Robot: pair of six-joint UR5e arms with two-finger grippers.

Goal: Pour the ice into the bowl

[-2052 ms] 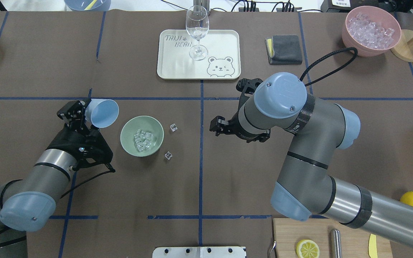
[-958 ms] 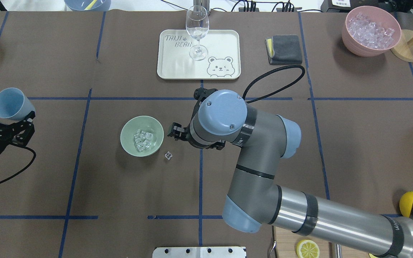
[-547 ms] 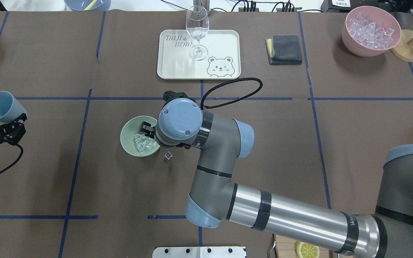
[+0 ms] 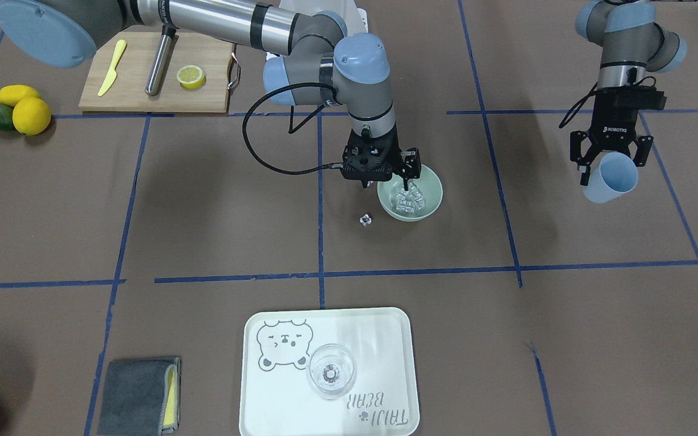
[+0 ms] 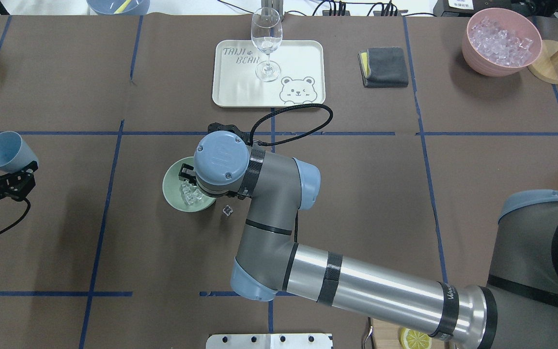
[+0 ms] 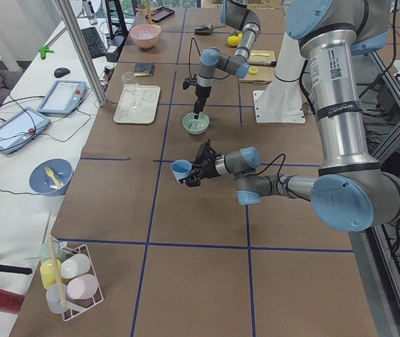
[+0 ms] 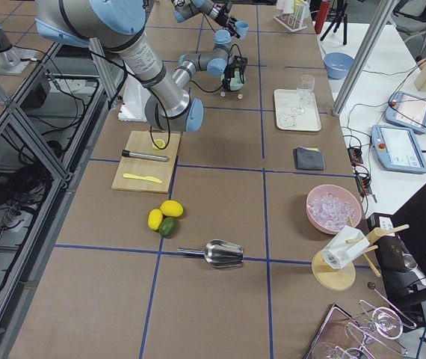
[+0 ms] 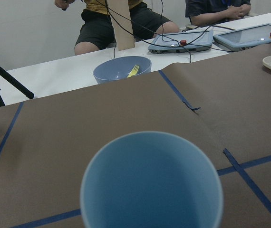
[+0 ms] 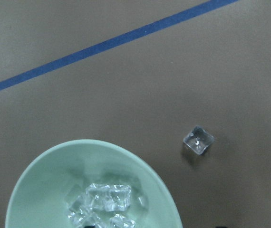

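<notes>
The pale green bowl (image 5: 172, 191) sits left of the table's centre and holds several clear ice cubes (image 5: 190, 195); it also shows in the front view (image 4: 431, 198) and the right wrist view (image 9: 45, 180). Two loose ice cubes lie on the table just beside the bowl. My right gripper (image 4: 385, 181) hangs open over the bowl's rim, jaws spread, nothing between them. My left gripper (image 4: 609, 158) is far off to the side, shut on an empty light-blue cup (image 4: 614, 177) held above the table, tilted.
A cream tray (image 5: 223, 87) with a wine glass (image 5: 266, 43) stands beyond the bowl. A grey cloth (image 5: 384, 67) and a pink bowl of ice (image 5: 502, 41) are at the far right. A cutting board (image 4: 143, 91) with lemon and knife is by my right base.
My right arm swept left from the table's middle to above the bowl; one of two loose cubes beside the bowl is now hidden in the top view. My left arm carried the cup away to the far left.
</notes>
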